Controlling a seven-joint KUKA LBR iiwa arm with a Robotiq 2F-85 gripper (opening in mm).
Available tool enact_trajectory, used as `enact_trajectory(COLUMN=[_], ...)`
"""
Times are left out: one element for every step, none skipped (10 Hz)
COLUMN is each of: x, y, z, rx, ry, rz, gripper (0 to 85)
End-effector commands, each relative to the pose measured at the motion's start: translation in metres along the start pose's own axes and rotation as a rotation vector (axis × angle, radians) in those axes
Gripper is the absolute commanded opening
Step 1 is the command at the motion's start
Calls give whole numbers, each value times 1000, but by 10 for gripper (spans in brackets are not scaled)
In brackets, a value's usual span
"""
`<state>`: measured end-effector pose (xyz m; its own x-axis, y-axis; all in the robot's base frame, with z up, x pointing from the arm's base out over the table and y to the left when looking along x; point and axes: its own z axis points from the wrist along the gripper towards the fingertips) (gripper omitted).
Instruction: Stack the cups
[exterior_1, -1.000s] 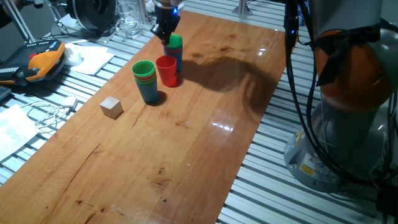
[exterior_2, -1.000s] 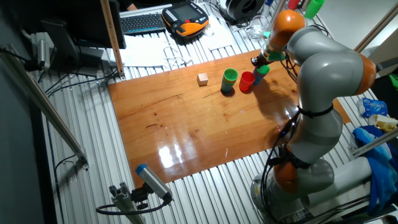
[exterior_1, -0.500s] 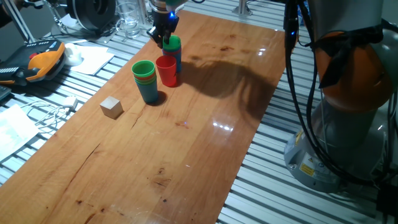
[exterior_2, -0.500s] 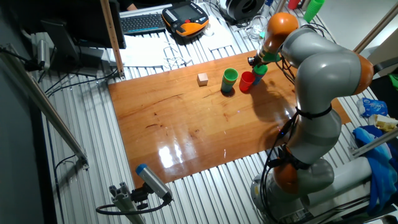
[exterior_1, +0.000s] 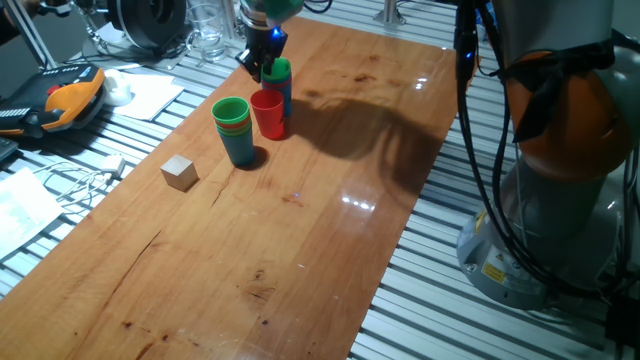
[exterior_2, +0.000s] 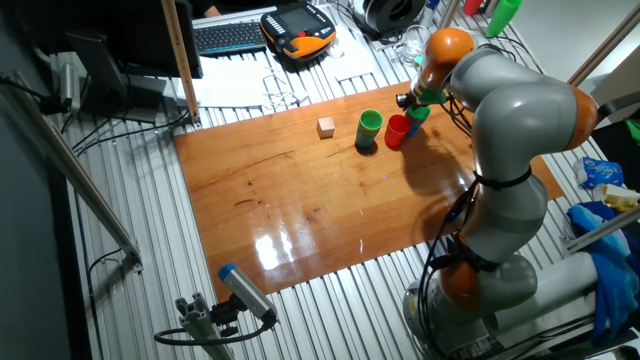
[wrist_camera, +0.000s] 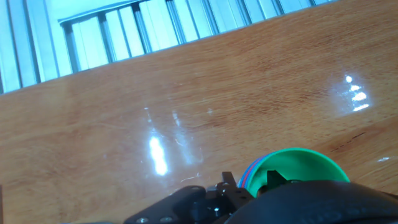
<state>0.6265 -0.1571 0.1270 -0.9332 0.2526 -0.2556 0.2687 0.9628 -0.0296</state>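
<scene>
A green cup (exterior_1: 281, 70) tops a blue cup at the table's far side; the other fixed view shows this green cup (exterior_2: 418, 112) as well. My gripper (exterior_1: 262, 64) hangs at its left rim. In the hand view the green cup (wrist_camera: 301, 163) lies low and right, with my gripper (wrist_camera: 247, 183) at its rim. One dark fingertip (wrist_camera: 272, 178) seems to sit inside the cup; the grip is unclear. A single red cup (exterior_1: 268, 113) stands in front. Left of it is a stack (exterior_1: 234, 127) of green over orange over blue.
A small wooden cube (exterior_1: 180, 172) lies on the table left of the stacks. Clear glassware (exterior_1: 208, 35) stands just off the table's far left corner. An orange pendant (exterior_1: 70, 98) and papers lie beyond the left edge. The arm's base (exterior_1: 560, 190) stands to the right.
My gripper has come down a little at the far green cup's left rim. The cups have stayed where they were.
</scene>
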Motion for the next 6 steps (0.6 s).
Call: enact_trajectory(x=[0, 0, 1, 2, 2, 3], y=[0, 0, -1, -2, -2, -2], z=[1, 3, 5, 8, 11, 14], rx=[-1, -4, -3, -2, -4, -6], ry=[4, 10, 8, 5, 4, -4], rz=[-1, -5, -7, -9, -8, -8], gripper=[340, 340, 340, 340, 340, 340])
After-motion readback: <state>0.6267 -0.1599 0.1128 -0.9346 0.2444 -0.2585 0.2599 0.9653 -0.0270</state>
